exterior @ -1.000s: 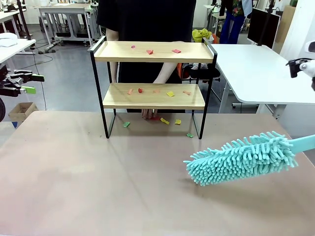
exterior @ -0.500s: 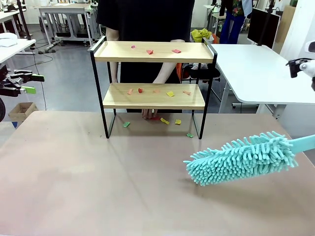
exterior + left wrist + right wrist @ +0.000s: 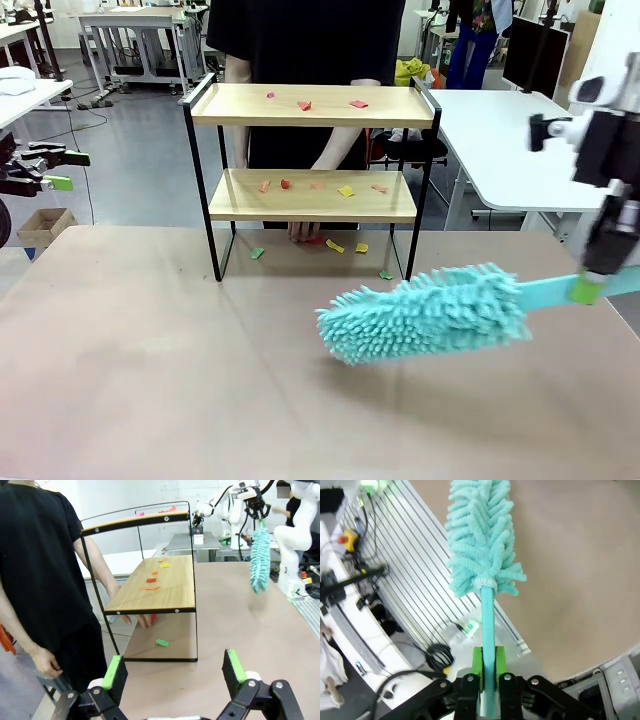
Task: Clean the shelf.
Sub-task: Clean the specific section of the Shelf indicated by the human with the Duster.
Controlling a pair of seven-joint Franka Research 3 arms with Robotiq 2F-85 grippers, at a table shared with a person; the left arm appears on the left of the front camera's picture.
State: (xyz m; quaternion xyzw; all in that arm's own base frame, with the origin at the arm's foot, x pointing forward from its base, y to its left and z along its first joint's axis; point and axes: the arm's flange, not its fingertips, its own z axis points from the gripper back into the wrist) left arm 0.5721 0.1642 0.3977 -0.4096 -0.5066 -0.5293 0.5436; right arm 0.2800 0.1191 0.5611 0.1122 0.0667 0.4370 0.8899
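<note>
Scraps litter both boards of the shelf, a person's hand behind; my right gripper clamps the duster, left gripper gapes.

Blurred duster, person's hand half hidden behind shelf, left gripper cut by picture edge

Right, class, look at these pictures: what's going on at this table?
The right gripper is shut on the handle of a fluffy turquoise duster, holding it over the brown table in front of the two-tier wooden shelf with a black metal frame. Coloured paper scraps lie on both boards and beneath. The left gripper is open and empty, off to the side. A person in black stands behind the shelf, one hand under it.
</note>
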